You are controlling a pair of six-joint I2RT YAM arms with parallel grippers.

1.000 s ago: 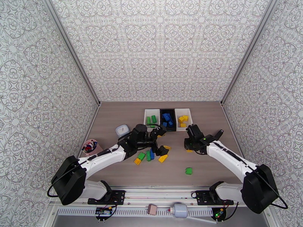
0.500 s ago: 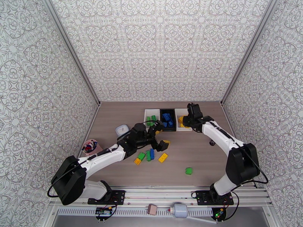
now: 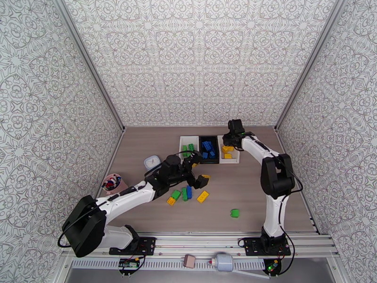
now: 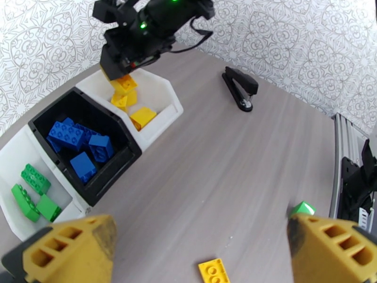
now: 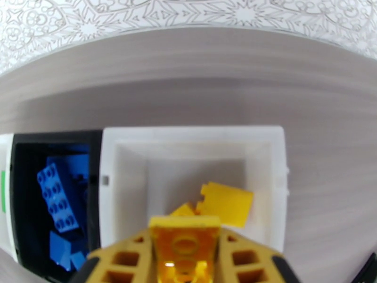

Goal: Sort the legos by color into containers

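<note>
While the right gripper (image 3: 229,143) hangs over the right white bin (image 3: 237,152) at the table's 12 o'clock edge, its jaws are clamped on a yellow brick (image 5: 185,239). The brick sits directly above the yellow pieces that lie inside that bin. The three containers stand touching in a row. The left white bin (image 3: 182,143) holds green bricks, the black bin (image 3: 202,138) between them holds blue ones, and the right one holds yellow.

The step in hand looks like the drop-off of this yellow brick. The colour matches and the gripper is inside the bin's outline, so the next move seems to call for little more than parting the fingers. A slight descent first might keep the brick from bouncing over the wall.

The left gripper (image 3: 200,170) hovers near the table's centre with its jaws spread wide and nothing between them. Just toward 7 o'clock of it lies the loose cluster: a small yellow brick (image 3: 171,201), two green bricks (image 3: 180,194), a blue brick (image 3: 189,191) and a flat yellow plate (image 3: 203,197). A lone green brick (image 3: 234,213) lies well apart, toward 5 o'clock.

Several bricks are unsorted, so the task appears past halfway but not finished. The left arm's next pick probably needs a descent onto one brick at the cluster's edge, since the green and blue pieces lie close together.
</note>
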